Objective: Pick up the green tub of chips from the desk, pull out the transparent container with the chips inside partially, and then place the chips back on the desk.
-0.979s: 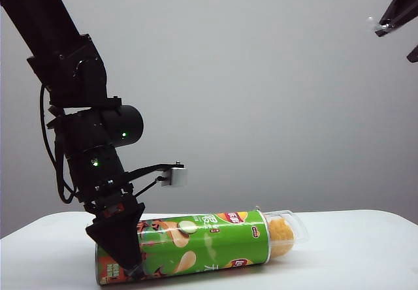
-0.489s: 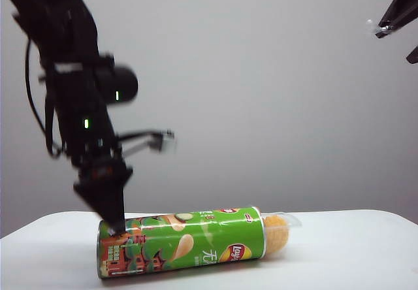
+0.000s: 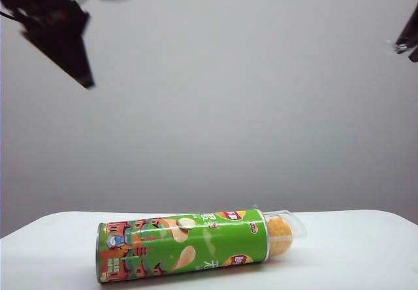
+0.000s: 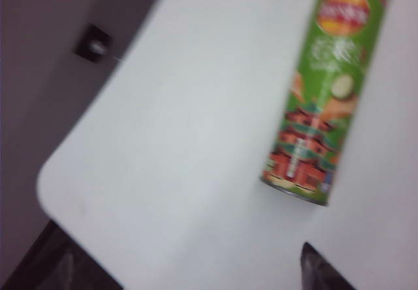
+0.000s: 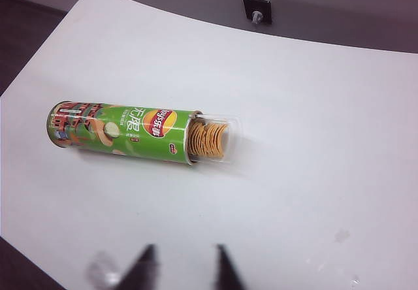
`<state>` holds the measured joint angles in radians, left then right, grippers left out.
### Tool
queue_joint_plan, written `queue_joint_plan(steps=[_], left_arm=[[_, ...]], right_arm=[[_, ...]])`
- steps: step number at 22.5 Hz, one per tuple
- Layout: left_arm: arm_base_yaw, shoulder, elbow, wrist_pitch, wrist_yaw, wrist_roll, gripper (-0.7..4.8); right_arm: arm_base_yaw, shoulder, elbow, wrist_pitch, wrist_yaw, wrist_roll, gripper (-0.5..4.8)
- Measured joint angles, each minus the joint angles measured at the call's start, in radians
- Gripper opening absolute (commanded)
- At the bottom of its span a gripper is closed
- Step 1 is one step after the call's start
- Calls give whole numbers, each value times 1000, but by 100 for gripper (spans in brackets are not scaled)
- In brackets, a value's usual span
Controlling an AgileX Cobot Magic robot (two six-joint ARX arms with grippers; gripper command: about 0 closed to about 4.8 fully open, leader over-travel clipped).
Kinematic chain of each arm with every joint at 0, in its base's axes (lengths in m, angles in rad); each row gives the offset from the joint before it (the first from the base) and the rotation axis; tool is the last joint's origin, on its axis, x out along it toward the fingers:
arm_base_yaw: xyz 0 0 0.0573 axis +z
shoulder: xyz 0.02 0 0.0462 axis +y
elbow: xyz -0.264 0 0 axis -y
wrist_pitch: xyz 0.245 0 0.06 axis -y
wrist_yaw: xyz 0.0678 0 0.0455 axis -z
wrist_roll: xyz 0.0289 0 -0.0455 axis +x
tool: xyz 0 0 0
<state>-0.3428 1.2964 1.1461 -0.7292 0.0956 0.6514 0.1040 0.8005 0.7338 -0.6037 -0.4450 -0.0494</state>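
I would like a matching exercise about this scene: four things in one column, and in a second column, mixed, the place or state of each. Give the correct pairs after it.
Things:
1. green tub of chips
2. transparent container
3. left tool
4. right tool

Places or states:
A. high at the upper left of the exterior view, holding nothing
B. lying on its side on the desk
C. at the upper right edge of the exterior view, away from the tub
D. sticking partly out of the tub's open end, chips inside

Pairs: 1-B, 2-D, 3-A, 4-C
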Motion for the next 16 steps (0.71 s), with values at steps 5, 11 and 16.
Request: queue_joint_plan(steps=[5,11,16], left_arm=[[146,-317,-295,188,26,-99,429],[158,-626,-510,316,-1,-238,384],[159,-836,-653,488,-147,-490,384]], right_arm=[[0,-93,-16,37,55,63,43],[0,-290,-214,325,152,216,40],[0,-489,-426,523,238,306,40]])
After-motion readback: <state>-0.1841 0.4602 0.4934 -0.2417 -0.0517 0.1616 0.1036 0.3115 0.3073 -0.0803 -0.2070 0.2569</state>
